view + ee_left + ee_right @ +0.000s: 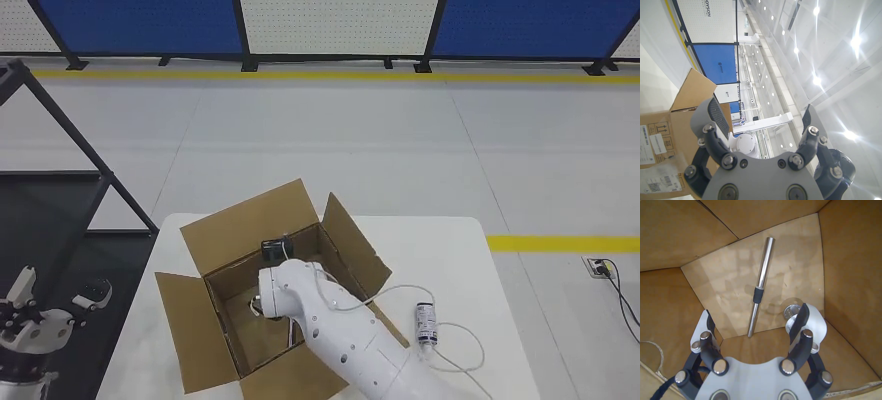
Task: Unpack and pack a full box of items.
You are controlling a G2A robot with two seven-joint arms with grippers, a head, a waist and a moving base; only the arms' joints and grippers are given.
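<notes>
Right gripper (756,311) comes first: it hangs inside the cardboard box (848,266) with its 2 fingers spread wide and nothing between the pads. The box stands on the white table (450,250) with its flaps folded out, and its brown walls rise on every side of the wrist.

On the box floor lies a steel tube (762,268) with a black collar about midway along it. It is the largest of the loose pieces and sits below the gripper, apart from it. Its long axis runs roughly crosswise to the line joining the 2 fingertips — so I judge a straight descent and a close near the collar would take it across its width, with little wrist turn needed. One end lies close to a box wall, which leaves little room at that end.

Just beside one fingertip sits a small perforated metal fitting (790,311), near the tube but not touching it; it could be nudged on the way down.

Out on the table lies a small bottle (426,325), well apart from the box.

Off to the side the left gripper (762,108) points up at the ceiling, fingers parted and empty — the right arm is plainly the nearer.
</notes>
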